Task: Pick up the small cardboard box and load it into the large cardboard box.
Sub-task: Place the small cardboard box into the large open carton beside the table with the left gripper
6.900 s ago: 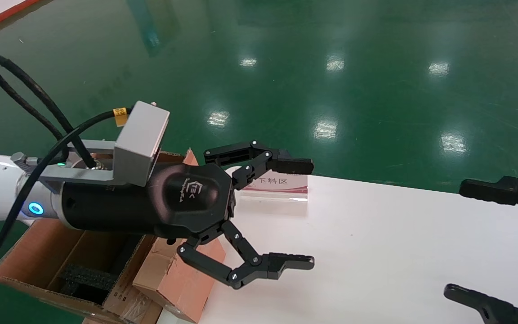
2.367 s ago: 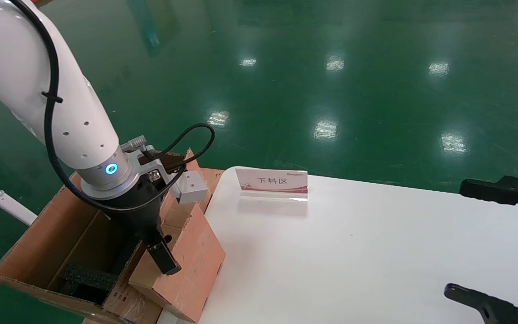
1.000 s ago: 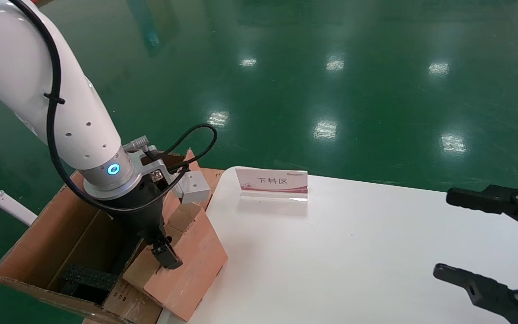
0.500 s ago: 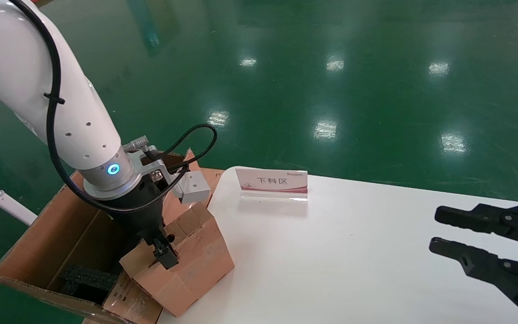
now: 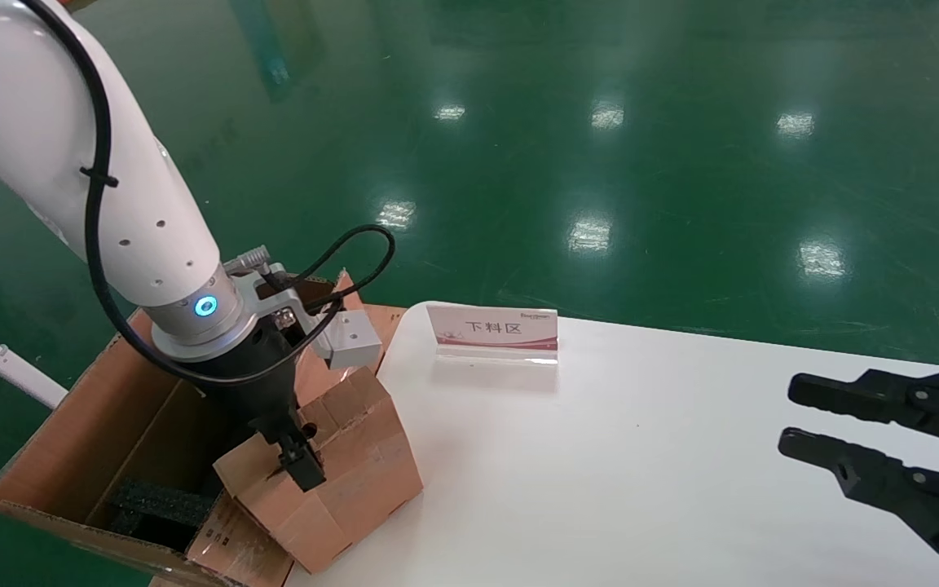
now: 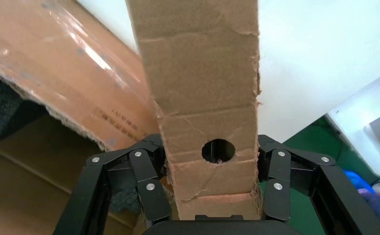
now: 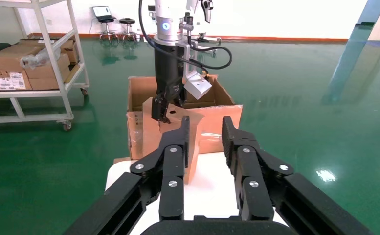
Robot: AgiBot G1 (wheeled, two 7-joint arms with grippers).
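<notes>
**Inspector:** State the step in hand.

**Assistant:** The grasp and lift. The left pincer [image 6: 212, 196] is clamped on the small cardboard box [image 5: 331, 477], one finger on each side of the face with the round hole. The box hangs tilted at the left edge of the white bench [image 5: 641, 481], over the taped flap of the large cardboard box [image 5: 103, 432]. I cannot tell whether its lower corner touches that flap.

**Inspector:** The other arm?

**Assistant:** The right pincer [image 5: 885, 436] hovers over the bench's right end, well apart from the load. Its fingers are nearly closed with a narrow gap between them, and it holds nothing.

**Inspector:** What does the next move call for?

**Assistant:** In my judgement, lifting the small box high over the flap and carrying it away to the left. The flap is the likely snag.

**Inspector:** Changes against the earlier frames?

**Assistant:** Seven seconds ago the left pincer was spread wide above the bench, holding nothing. It then descended onto the box, which lay lower against the flap and has since been tipped up and raised. The right pincer was wide open at the edge of view; it has moved inward and narrowed. The sign [image 5: 492, 330] is unmoved.
</notes>
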